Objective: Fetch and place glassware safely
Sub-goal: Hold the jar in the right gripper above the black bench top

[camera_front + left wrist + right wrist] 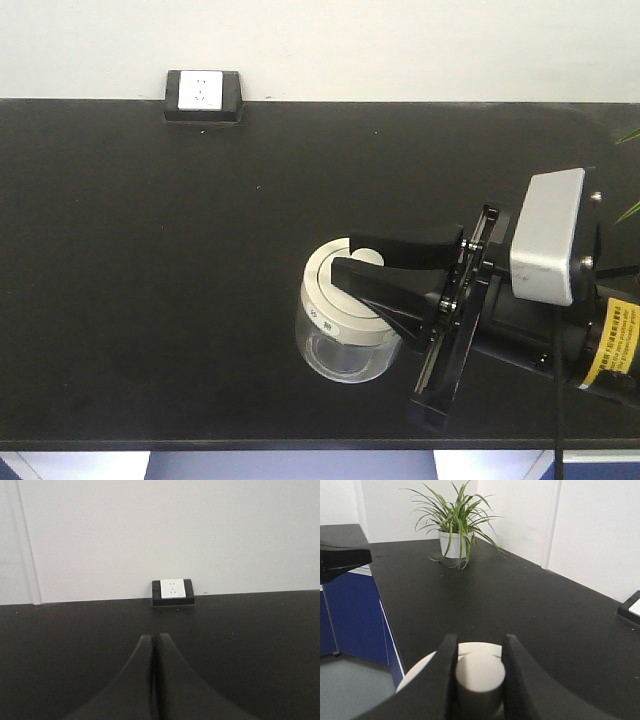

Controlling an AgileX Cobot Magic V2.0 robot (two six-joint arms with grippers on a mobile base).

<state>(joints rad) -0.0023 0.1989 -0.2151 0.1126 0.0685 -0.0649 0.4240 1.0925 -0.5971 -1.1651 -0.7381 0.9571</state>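
Right gripper is clamping the central knob on the jar lid, one finger on each side. Jar is showing over the black counter near its front edge; can't tell if it's touching. Left gripper jaws are pressing together, empty.

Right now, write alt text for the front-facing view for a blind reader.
From the right, the robot's right gripper grips the knob on the white lid of a small glass jar standing on a black table. A wall socket sits at the table's far edge.
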